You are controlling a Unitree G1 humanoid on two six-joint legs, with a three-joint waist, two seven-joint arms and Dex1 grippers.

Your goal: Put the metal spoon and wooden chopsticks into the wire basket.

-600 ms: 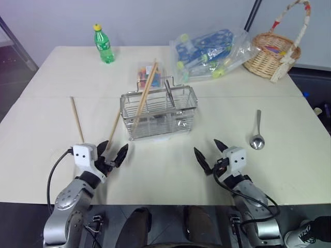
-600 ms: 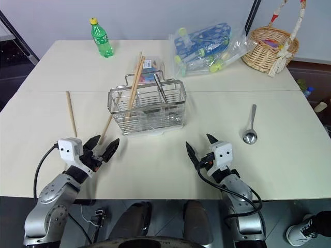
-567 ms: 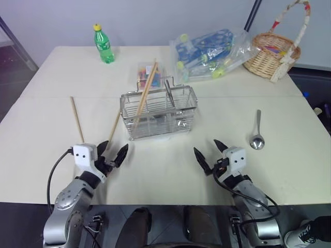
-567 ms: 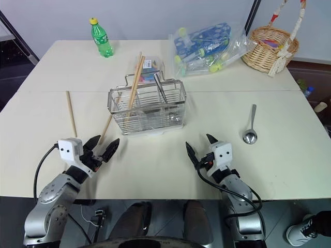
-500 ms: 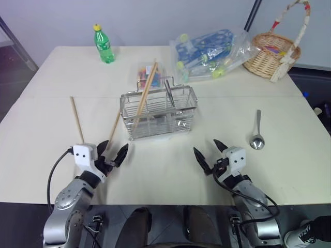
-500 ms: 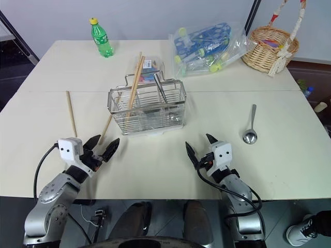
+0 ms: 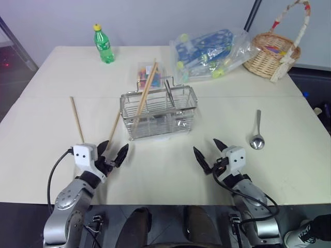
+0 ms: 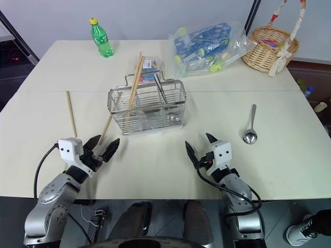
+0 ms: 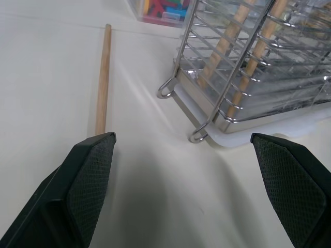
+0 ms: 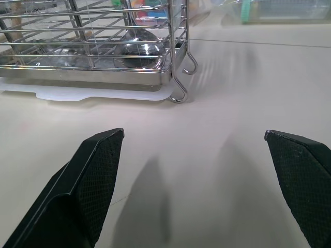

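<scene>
The left gripper (image 7: 113, 153) stands wide open with nothing between its fingers, hovering low over the near part of the table (image 7: 46, 82); the right gripper (image 7: 208, 152) is equally spread and empty, level, angled slightly toward the centre. Just ahead of the left gripper a wooden chopstick (image 7: 115, 127) lies on the table, running up toward the near left corner of the wire basket (image 7: 159, 112); a second loose chopstick (image 7: 77, 119) lies further left, well apart from the basket; two more chopsticks (image 7: 146, 89) already lean upright inside it, with what may be a metal utensil beside them, though that is hard to tell. The metal spoon (image 7: 257, 133) lies right of the basket, bowl toward the robot, beyond and to the right of the right gripper. To do the pick well, I judge each gripper should drop straight over its thin target, straddle it crosswise near the middle, and close flush with the tabletop; both forearms reach forward from the near edge.
</scene>
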